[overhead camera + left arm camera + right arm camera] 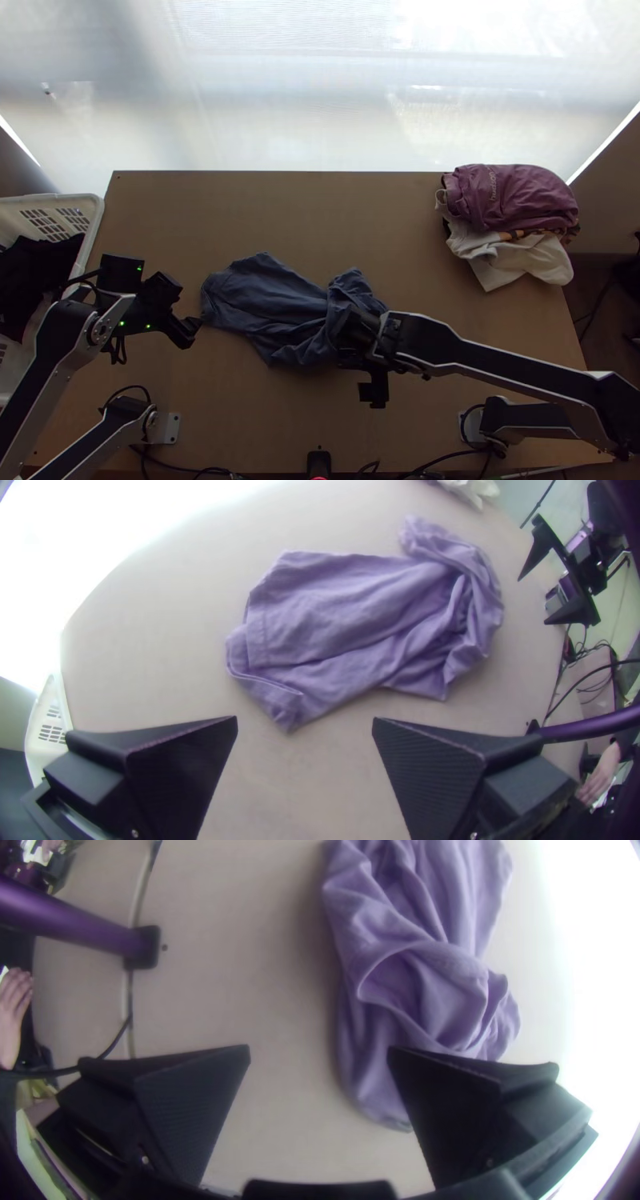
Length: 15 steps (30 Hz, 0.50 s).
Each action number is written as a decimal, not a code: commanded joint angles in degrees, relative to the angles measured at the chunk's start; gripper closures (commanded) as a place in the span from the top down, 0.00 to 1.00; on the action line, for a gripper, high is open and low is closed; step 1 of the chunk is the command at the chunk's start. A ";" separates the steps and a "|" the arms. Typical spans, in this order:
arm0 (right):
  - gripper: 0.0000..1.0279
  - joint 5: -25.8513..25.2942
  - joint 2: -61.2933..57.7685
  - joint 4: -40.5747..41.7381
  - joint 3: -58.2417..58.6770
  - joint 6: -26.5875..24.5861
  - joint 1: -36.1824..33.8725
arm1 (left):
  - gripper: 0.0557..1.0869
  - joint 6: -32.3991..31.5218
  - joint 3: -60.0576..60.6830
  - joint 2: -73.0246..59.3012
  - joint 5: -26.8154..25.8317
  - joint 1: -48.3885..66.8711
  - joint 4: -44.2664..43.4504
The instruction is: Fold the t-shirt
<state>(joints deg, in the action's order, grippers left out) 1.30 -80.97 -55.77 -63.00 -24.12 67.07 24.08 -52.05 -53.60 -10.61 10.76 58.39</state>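
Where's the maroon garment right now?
In the top view, the maroon garment lies at the far right corner of the table, on top of white cloth.

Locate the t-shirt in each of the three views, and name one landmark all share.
Top view: t-shirt near the middle of the table.
Left wrist view: whole, beyond the left gripper.
Right wrist view: cut off, partly behind the right gripper.
Shared landmark: bright backdrop past the table.

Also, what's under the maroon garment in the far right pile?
A white cloth and a dark-and-tan strip stick out beneath the maroon garment; anything else under it is covered.
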 commanded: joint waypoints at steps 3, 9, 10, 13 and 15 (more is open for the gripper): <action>0.93 -5.96 -4.02 7.34 -2.12 -5.41 3.16 | 0.95 0.09 2.04 1.31 0.68 0.40 -4.87; 0.90 -9.65 -4.20 11.03 -2.92 -8.93 7.38 | 0.95 0.45 3.54 3.24 0.86 -1.01 -6.18; 0.90 -9.74 -4.20 11.03 -3.35 -9.10 7.99 | 0.95 0.53 3.89 3.59 0.94 -1.01 -6.36; 0.90 -9.65 -4.20 11.30 -3.97 -9.10 8.96 | 0.95 0.71 4.77 4.03 0.94 -1.10 -7.50; 0.90 -9.65 -4.20 13.23 -3.18 -9.10 9.05 | 0.95 0.80 5.29 4.03 0.94 -1.80 -8.64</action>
<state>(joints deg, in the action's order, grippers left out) -7.16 -84.77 -45.78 -65.95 -32.05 73.87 24.51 -48.49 -50.59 -9.80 9.98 52.25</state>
